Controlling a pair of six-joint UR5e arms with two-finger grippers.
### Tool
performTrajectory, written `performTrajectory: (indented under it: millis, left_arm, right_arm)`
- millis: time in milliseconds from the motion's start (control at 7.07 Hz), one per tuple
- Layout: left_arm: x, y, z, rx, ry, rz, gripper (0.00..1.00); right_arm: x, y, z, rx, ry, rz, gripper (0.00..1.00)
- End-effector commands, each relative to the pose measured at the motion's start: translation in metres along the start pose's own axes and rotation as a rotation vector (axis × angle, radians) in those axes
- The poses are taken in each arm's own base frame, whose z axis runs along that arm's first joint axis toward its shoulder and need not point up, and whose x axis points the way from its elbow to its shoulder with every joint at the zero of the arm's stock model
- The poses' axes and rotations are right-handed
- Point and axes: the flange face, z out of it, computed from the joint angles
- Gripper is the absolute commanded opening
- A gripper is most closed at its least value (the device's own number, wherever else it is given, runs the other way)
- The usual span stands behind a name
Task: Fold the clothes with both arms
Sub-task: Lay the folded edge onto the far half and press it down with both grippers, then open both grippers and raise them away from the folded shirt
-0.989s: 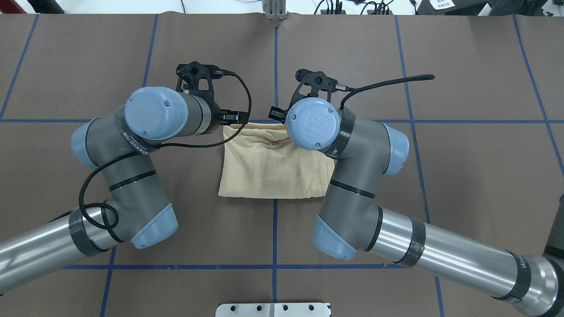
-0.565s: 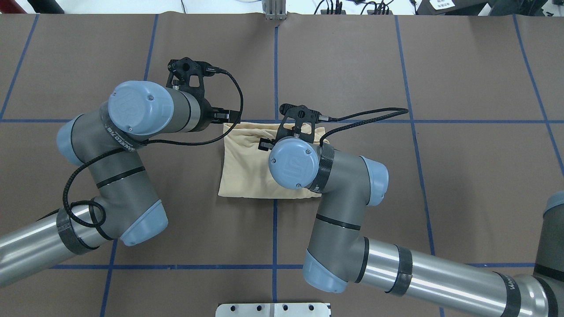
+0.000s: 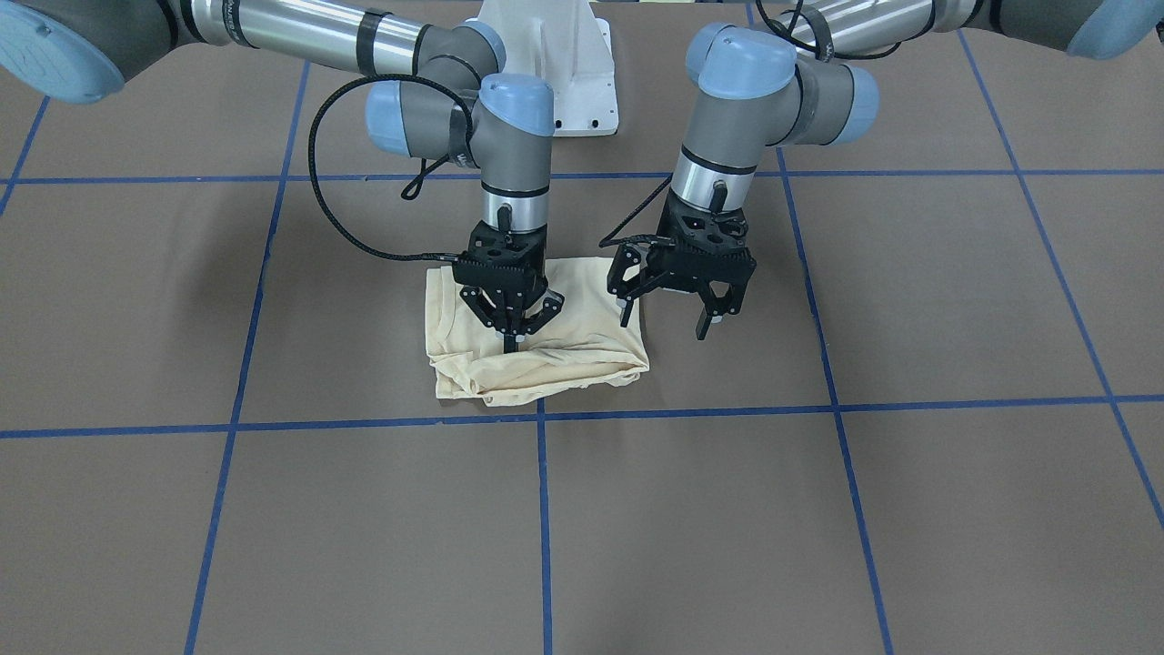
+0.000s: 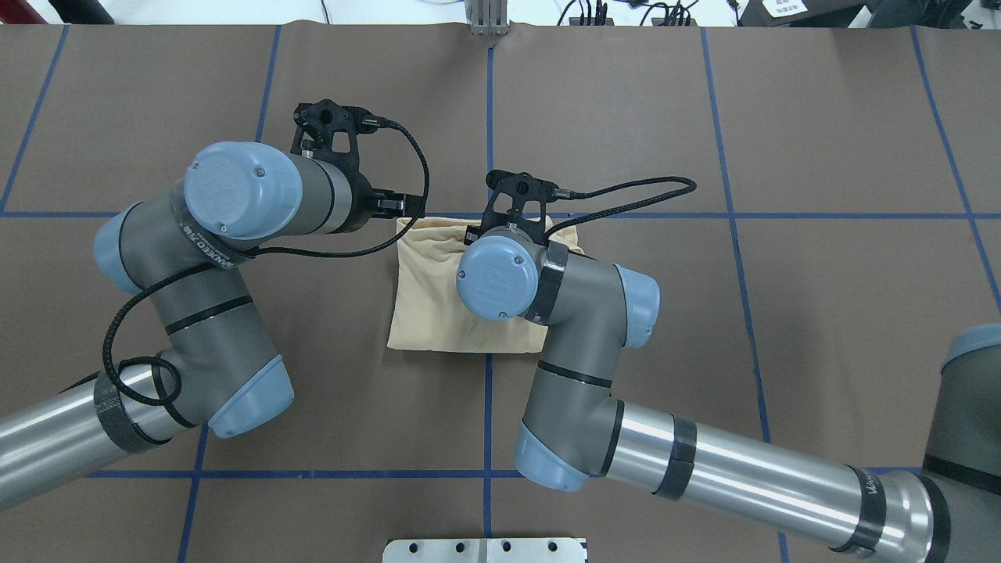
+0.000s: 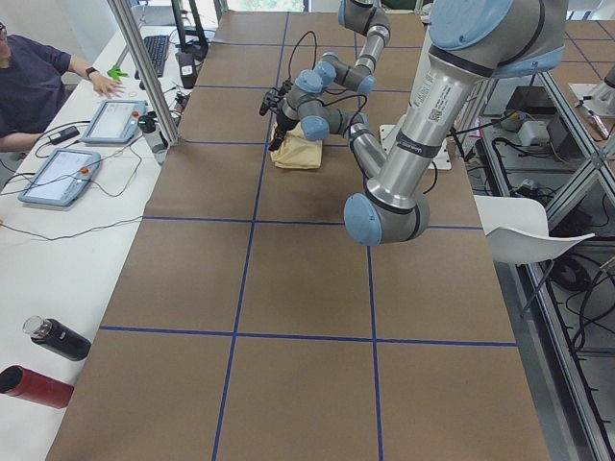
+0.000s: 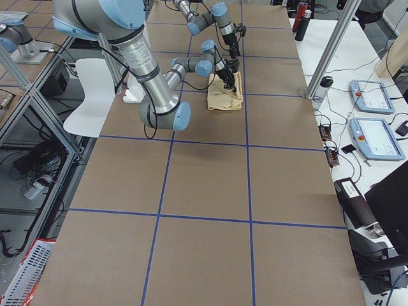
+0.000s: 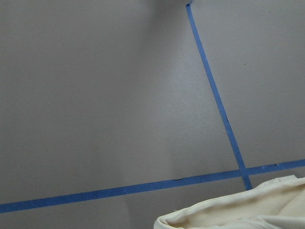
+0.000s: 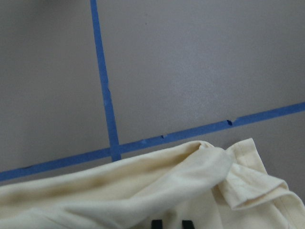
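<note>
The cream-yellow shirt (image 3: 582, 350) lies folded into a small rectangle (image 4: 430, 297) at the table's middle, its far edge rumpled. Tilted over the shirt, my right gripper (image 3: 511, 342) is shut, its tips resting on the top layer. In the right wrist view two black fingertips (image 8: 155, 223) show at the bottom edge over the cloth (image 8: 119, 191). My left gripper (image 3: 664, 325) is open and hovers just off the shirt's side edge, holding nothing. The left wrist view shows only a corner of the shirt (image 7: 248, 212) and bare table.
Blue tape lines (image 4: 489, 117) divide the brown table. The white pedestal (image 3: 555, 64) stands at the robot's side. A metal plate (image 4: 485, 550) sits at the near edge. A person (image 5: 29, 77), tablets (image 5: 110, 120) and bottles (image 5: 58, 338) are along the side bench.
My right arm has swung from the shirt's far right corner back and leftward over the shirt. My left arm has drawn a little further left, off the shirt's corner.
</note>
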Motion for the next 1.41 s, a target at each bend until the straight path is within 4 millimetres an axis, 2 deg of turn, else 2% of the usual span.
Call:
performTrajectory:
  millis: [0, 141, 283, 424, 565, 848, 989, 1131, 1272]
  left_arm:
    - [-0.004, 0.003, -0.008, 0.001, 0.008, 0.0, 1.0]
    - [-0.004, 0.003, -0.008, 0.001, 0.008, 0.0, 1.0]
    - [-0.004, 0.003, -0.008, 0.001, 0.008, 0.0, 1.0]
    - [-0.005, 0.003, -0.008, 0.002, 0.006, 0.0, 1.0]
    - [-0.005, 0.003, -0.008, 0.002, 0.006, 0.0, 1.0]
    - [-0.005, 0.003, -0.008, 0.002, 0.006, 0.0, 1.0]
    - [-0.006, 0.002, -0.008, 0.0, 0.004, 0.0, 1.0]
    - [-0.008, -0.001, -0.01, 0.004, -0.003, 0.002, 1.0]
    - [-0.01, -0.009, -0.027, 0.0, -0.015, 0.021, 1.0]
  right_arm:
    - [-0.012, -0.039, 0.06, 0.086, -0.034, 0.055, 0.0]
    - [-0.009, -0.056, 0.062, 0.096, -0.03, 0.049, 0.0]
    - [-0.011, -0.061, 0.06, 0.091, -0.037, 0.043, 0.0]
    - [-0.011, -0.069, 0.057, 0.064, -0.047, 0.047, 0.83]
    - [-0.016, -0.085, 0.051, 0.051, -0.06, 0.043, 0.99]
    - [-0.01, -0.109, 0.046, -0.035, -0.072, 0.02, 1.0]
    - [0.005, -0.12, 0.039, -0.096, -0.073, 0.021, 1.0]
    - [0.036, -0.132, 0.019, -0.147, -0.073, -0.02, 1.0]
    - [0.084, -0.142, -0.014, -0.167, -0.072, -0.061, 1.0]
